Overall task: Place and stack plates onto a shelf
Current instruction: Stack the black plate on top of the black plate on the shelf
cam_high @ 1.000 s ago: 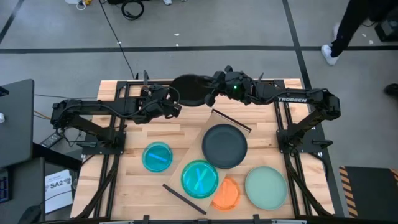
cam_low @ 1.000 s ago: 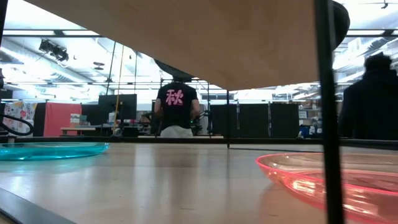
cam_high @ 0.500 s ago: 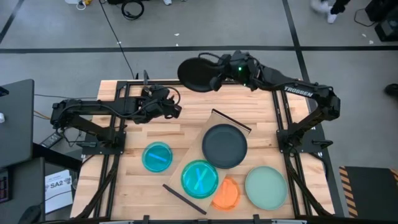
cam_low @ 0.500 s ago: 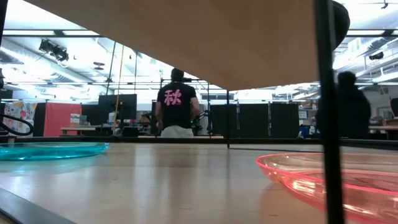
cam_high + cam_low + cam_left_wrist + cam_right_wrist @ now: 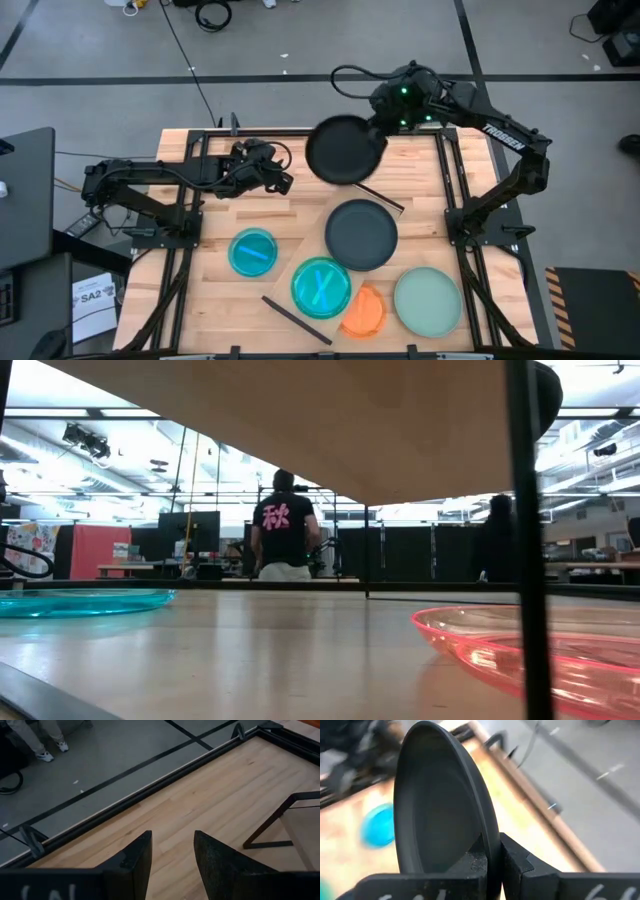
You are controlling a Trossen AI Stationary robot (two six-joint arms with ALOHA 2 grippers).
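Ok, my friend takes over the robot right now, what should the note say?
Right tool: shut on a black plate, held in the air above the table's far edge.
Left tool: open, empty, waiting at the far left.
Shelf: one black plate and a teal plate on it.
Left to do: blue plate, orange plate and mint plate, on the table.

A large matte black plate [image 5: 345, 149] hangs in the air over the table's far edge, pinched at its rim, above the far end of the light wooden shelf [image 5: 310, 262]. On that slanted shelf sit another black plate [image 5: 361, 235] and a translucent teal plate [image 5: 321, 287]. Off it lie a smaller blue plate [image 5: 253, 252], an orange plate [image 5: 366, 312] and a mint-green plate [image 5: 428, 301].
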